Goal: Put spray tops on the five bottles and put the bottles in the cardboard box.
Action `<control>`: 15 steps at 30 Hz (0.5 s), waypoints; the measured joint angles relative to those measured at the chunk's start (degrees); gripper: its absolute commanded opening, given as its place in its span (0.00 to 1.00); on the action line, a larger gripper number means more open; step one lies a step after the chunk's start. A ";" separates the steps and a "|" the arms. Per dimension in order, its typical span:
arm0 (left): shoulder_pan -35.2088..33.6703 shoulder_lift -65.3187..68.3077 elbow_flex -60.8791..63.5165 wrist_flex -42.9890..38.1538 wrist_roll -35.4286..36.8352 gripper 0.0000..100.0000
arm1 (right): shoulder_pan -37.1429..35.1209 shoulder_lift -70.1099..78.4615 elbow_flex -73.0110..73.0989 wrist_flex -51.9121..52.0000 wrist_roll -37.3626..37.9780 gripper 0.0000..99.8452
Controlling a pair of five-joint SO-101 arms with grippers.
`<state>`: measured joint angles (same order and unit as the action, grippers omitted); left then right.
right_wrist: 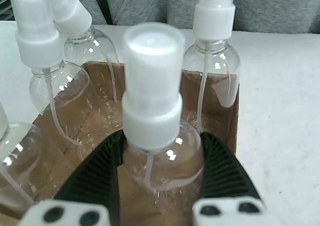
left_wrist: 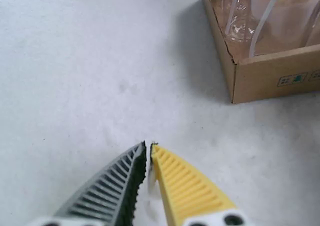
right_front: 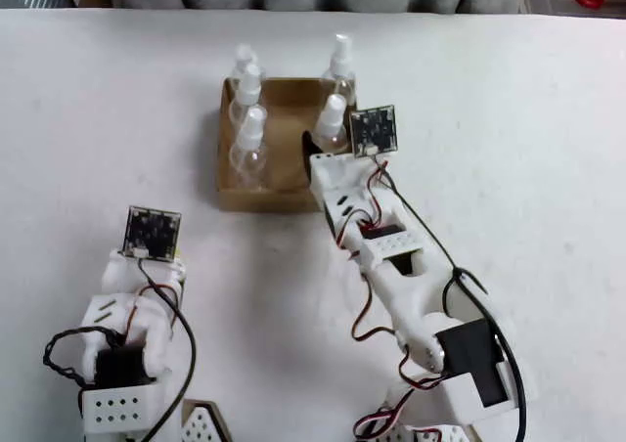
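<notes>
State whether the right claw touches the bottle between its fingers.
Touching: right wrist view shows the right claw with fingers against both sides of the bottle.

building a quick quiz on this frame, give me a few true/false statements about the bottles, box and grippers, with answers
1. All five bottles have spray tops on. True.
2. The left gripper holds a bottle. False: it is shut on nothing, above the table.
3. The right gripper grips a clear bottle that stands in the cardboard box. True.
4. The cardboard box lies tipped on its side. False: it sits open side up.
</notes>
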<state>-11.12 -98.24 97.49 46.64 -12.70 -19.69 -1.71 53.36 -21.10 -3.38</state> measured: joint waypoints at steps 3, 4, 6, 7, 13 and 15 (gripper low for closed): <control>0.00 0.00 0.00 0.00 0.00 0.02 | 0.00 0.00 0.00 0.00 0.00 0.02; 0.00 0.00 0.00 0.00 0.00 0.02 | 0.00 0.35 -0.09 0.00 0.00 0.02; 0.00 0.00 0.00 0.00 0.00 0.02 | -0.18 0.97 -0.35 -0.35 0.00 0.02; 0.00 0.00 0.00 0.00 0.00 0.02 | -0.35 1.58 -0.62 -0.44 0.00 0.02; 0.00 0.00 0.00 0.00 0.00 0.02 | -1.05 3.87 -0.70 -0.53 0.00 0.09; 0.00 0.00 0.00 0.00 0.00 0.02 | -1.05 3.87 -0.70 -0.53 -0.09 0.12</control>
<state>-11.12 -98.24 97.49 46.64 -12.70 -20.75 2.15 52.66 -21.63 -3.47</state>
